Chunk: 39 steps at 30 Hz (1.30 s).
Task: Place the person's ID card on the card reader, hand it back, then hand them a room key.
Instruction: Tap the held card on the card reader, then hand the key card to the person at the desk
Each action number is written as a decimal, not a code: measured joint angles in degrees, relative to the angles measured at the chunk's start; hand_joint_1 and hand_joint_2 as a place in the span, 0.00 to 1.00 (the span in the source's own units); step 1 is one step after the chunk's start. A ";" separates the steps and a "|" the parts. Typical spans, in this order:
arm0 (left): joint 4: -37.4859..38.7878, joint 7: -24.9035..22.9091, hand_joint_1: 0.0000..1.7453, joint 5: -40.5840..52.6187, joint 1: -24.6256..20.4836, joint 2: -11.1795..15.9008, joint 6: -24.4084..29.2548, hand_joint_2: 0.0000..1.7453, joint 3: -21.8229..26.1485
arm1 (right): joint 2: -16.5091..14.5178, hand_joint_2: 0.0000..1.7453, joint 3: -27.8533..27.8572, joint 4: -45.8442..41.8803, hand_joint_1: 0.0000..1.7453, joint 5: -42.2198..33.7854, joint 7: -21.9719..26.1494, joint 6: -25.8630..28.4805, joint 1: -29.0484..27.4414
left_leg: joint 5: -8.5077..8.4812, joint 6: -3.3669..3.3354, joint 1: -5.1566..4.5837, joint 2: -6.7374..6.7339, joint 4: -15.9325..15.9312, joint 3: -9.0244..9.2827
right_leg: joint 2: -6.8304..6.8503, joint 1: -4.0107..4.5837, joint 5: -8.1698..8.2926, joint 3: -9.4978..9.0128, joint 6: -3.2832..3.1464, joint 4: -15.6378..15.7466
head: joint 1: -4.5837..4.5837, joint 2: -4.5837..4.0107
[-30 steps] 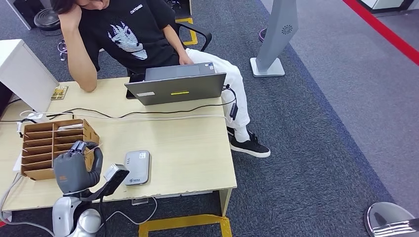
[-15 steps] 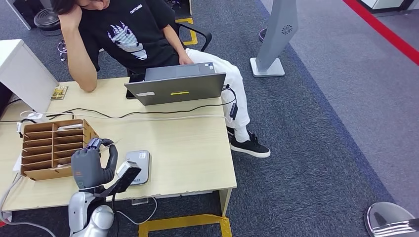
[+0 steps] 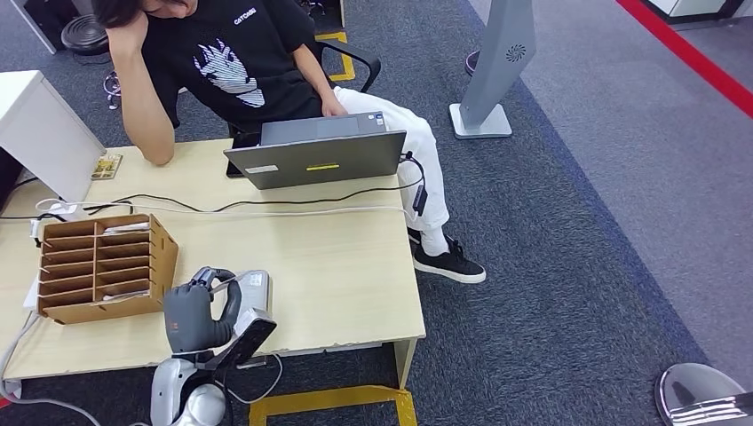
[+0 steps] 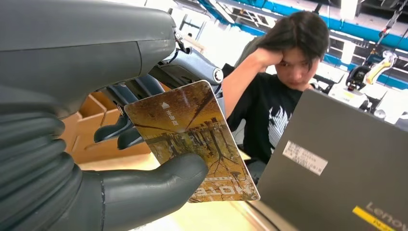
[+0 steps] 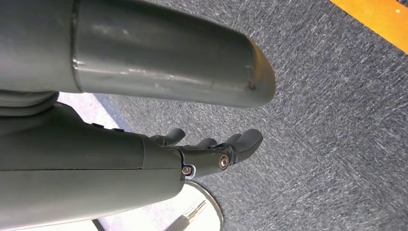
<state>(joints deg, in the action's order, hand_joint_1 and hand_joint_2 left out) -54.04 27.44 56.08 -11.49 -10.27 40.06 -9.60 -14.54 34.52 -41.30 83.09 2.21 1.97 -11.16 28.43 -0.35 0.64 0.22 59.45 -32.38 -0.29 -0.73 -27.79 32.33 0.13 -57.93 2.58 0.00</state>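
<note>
Right at the near edge of the wooden desk point(image 3: 337, 266), the robot's left hand point(image 3: 200, 311) is raised over the card reader point(image 3: 256, 282), a small grey pad whose near part the hand covers. From the wrist camera you can see what it grasps: a room key card point(image 4: 192, 139) printed in browns and golds, pinched between the thick grey thumb and the darker fingers point(image 4: 120, 132) behind it, its face turned toward the camera and its far edge pointing toward the person. The card is up in the air, touching neither desk nor reader.

Just beside the hand, on its left, sits a brown cardboard organiser point(image 3: 98, 266) with rows of slots. Beyond it, black and white cables point(image 3: 266, 206) run across the desk.

Further back stands an open grey laptop point(image 3: 320, 158), its lid toward the robot. A second patterned card point(image 3: 107, 166) lies at the far left of the desk, near a white box point(image 3: 40, 133) and close to the elbow of the seated person point(image 3: 235, 62), who wears a black printed T-shirt, rests their head on one hand and keeps the other at the laptop.

The right hand point(image 5: 211, 149) hangs over grey carpet, fingers loosely extended and apart, holding nothing.
</note>
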 joint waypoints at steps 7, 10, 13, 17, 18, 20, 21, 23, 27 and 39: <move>2.43 1.29 1.00 -1.50 0.75 0.02 0.00 1.00 0.01 | 0.21 0.00 -0.17 0.46 0.00 -0.89 -0.04 0.02 0.00 | 0.00 0.00 0.00 0.00 0.00 -0.01 | 0.00 0.00 0.00 0.00 0.00 0.00 | 0.00 0.00; 3.72 1.86 1.00 -2.54 0.84 0.04 0.00 1.00 0.03 | 0.31 0.00 -0.33 0.65 0.00 -1.33 0.04 0.02 -0.02 | 0.00 0.00 0.00 0.00 0.00 -0.01 | 0.01 0.00 0.00 0.00 0.00 0.00 | 0.00 0.00; 4.94 2.69 1.00 -3.55 0.88 0.04 0.00 1.00 0.04 | 0.44 0.00 -0.55 0.74 0.00 -1.57 0.24 -0.02 -0.06 | 0.00 0.00 0.00 0.00 0.00 -0.01 | 0.01 0.00 0.00 0.00 0.00 0.00 | 0.00 0.00; 7.01 4.26 1.00 -5.71 0.78 0.04 0.00 1.00 0.09 | 0.56 0.00 -0.90 0.88 0.00 -2.17 0.61 -0.08 -0.20 | 0.00 0.00 0.00 0.00 0.00 -0.01 | 0.01 0.00 0.00 0.00 0.00 0.00 | 0.00 0.00; 7.65 4.54 1.00 -6.20 0.71 0.03 0.00 1.00 0.15 | 0.60 0.00 -1.04 0.90 0.00 -2.41 0.72 -0.09 -0.24 | 0.00 0.00 0.00 0.00 0.00 -0.01 | 0.00 0.00 0.00 0.00 0.00 0.00 | -0.01 0.00; 8.91 4.74 1.00 -6.67 0.59 0.02 0.00 1.00 0.38 | 0.63 0.00 -1.28 0.93 0.00 -2.87 0.91 -0.13 -0.31 | 0.00 0.00 0.00 0.00 0.00 -0.01 | 0.00 0.00 0.00 0.00 0.00 0.00 | -0.01 0.00; 9.46 4.73 1.00 -6.57 0.55 0.03 0.00 1.00 0.55 | 0.65 0.00 -1.35 0.93 0.00 -3.08 0.95 -0.16 -0.35 | 0.00 0.00 0.00 0.00 0.00 -0.01 | 0.00 0.00 0.00 0.00 0.00 0.00 | -0.01 0.00; 10.38 4.44 1.00 -5.47 0.46 0.06 0.00 1.00 1.13 | 0.66 0.00 -1.49 0.91 0.00 -3.53 0.98 -0.42 -0.48 | 0.00 0.00 0.00 0.00 0.00 -0.01 | 0.00 0.00 0.00 0.00 0.00 0.00 | 0.00 0.00; 11.57 2.36 1.00 0.26 0.25 0.27 0.03 1.00 3.48 | 0.74 0.00 -1.96 0.75 0.00 -4.53 0.77 -1.32 -0.98 | 0.00 0.00 0.00 0.00 -0.01 -0.01 | 0.01 0.00 0.00 -0.01 0.00 0.00 | -0.01 0.00; 10.60 -2.75 1.00 14.51 1.85 3.99 0.58 1.00 10.80 | 1.44 0.00 -3.71 -0.67 0.00 -6.85 -0.79 -2.82 -2.43 | -0.02 0.02 0.01 0.00 -0.05 0.04 | 0.01 0.01 -0.01 -0.07 0.00 -0.02 | 0.00 0.00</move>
<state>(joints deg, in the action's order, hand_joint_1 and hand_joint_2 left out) -43.43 24.68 70.59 -9.64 -6.28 40.65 1.21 -13.10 30.81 -41.97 76.24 1.42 -0.85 -13.59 28.42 -0.33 0.65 0.22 59.41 -32.34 -0.28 -0.72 -27.79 32.26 0.13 -57.95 2.58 0.00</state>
